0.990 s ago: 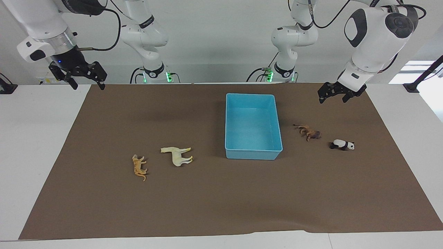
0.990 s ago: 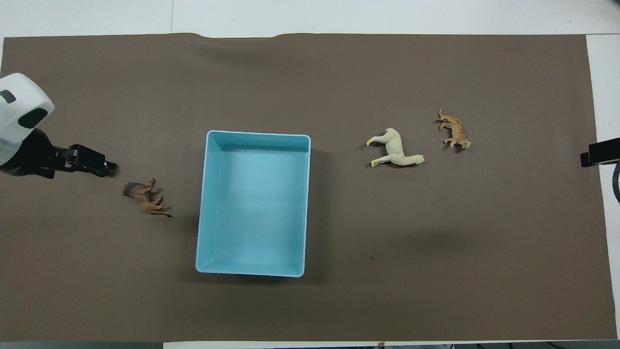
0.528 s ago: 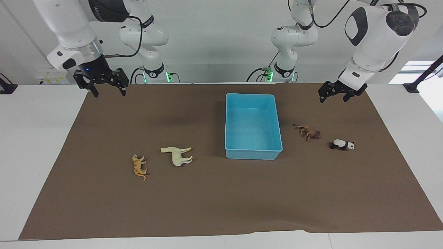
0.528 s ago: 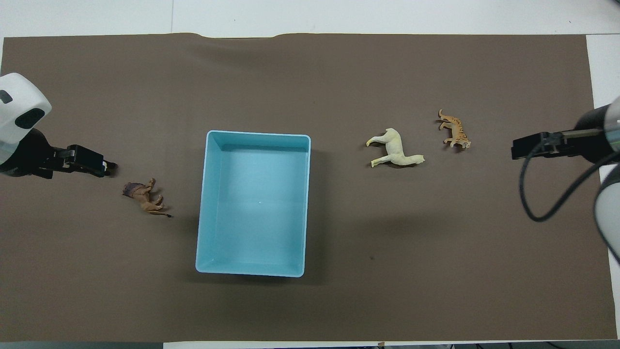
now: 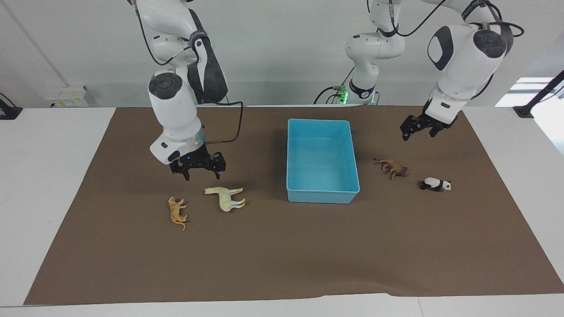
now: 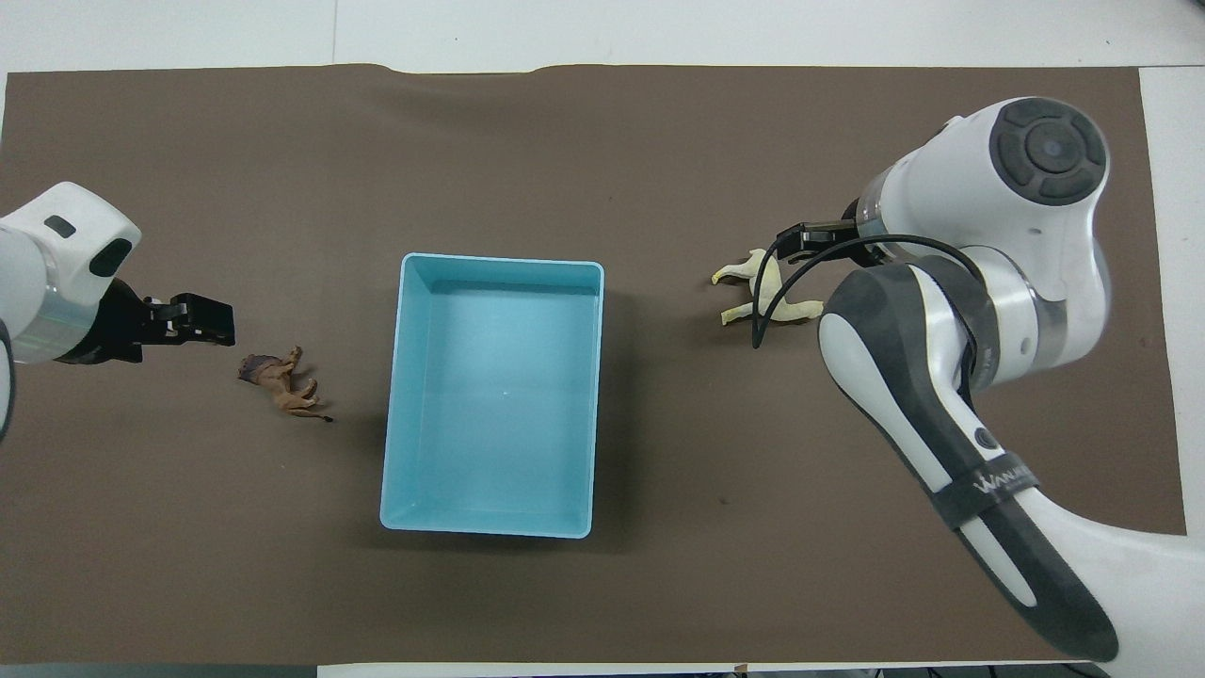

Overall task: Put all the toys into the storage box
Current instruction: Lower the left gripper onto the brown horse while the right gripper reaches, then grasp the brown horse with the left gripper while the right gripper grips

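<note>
The light blue storage box (image 5: 321,163) (image 6: 494,395) stands in the middle of the mat with nothing in it. The cream horse (image 5: 225,197) (image 6: 795,309) and orange tiger (image 5: 177,212) lie toward the right arm's end. My right gripper (image 5: 202,175) (image 6: 800,240) hangs open well above the mat beside the horse, on the side nearer the robots. In the overhead view the right arm hides the tiger. The brown lion (image 5: 393,167) (image 6: 280,381) and panda (image 5: 436,184) lie toward the left arm's end. My left gripper (image 5: 417,132) (image 6: 212,320) hovers open over the mat near them, holding nothing.
A brown mat (image 5: 282,255) covers most of the white table, with a small ripple at its edge farthest from the robots (image 5: 387,294). Black clamps sit at both table ends (image 5: 9,112) (image 5: 526,111).
My right arm has swung from the table's corner out and down, still well above the mat by the horse. My left gripper has dropped slightly toward the lion. The toys have not moved.
</note>
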### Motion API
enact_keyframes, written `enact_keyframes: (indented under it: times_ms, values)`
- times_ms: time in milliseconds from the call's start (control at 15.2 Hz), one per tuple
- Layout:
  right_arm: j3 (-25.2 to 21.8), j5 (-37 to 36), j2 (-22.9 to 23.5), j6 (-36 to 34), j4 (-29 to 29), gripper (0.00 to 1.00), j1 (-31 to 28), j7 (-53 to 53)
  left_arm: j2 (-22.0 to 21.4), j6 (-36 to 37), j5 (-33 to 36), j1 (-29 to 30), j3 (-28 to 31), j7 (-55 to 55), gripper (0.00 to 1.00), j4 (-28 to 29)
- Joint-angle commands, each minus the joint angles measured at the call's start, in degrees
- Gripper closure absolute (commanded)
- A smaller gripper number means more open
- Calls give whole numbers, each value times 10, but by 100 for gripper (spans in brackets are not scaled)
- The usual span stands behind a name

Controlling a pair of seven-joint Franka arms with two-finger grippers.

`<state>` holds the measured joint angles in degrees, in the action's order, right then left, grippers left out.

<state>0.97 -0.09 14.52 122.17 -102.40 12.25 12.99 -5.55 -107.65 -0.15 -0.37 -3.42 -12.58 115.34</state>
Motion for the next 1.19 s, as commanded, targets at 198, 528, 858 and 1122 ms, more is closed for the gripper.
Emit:
enact_keyframes:
  times_ms: [198,528,858,1122]
  values:
    - [3,-10,55,57,6,0,35,9,-8,-176,1,16,-1,-118,0,146]
    - [3,-36,64,110,-52,0,41,15,69,-351,1,48,-2,-276,0,180]
    - [2,-41,58,178,-105,0,39,8,81,-374,1,41,-2,-463,0,188]
    - [1,-54,56,203,-124,21,38,5,77,-375,1,36,-2,-508,0,218]
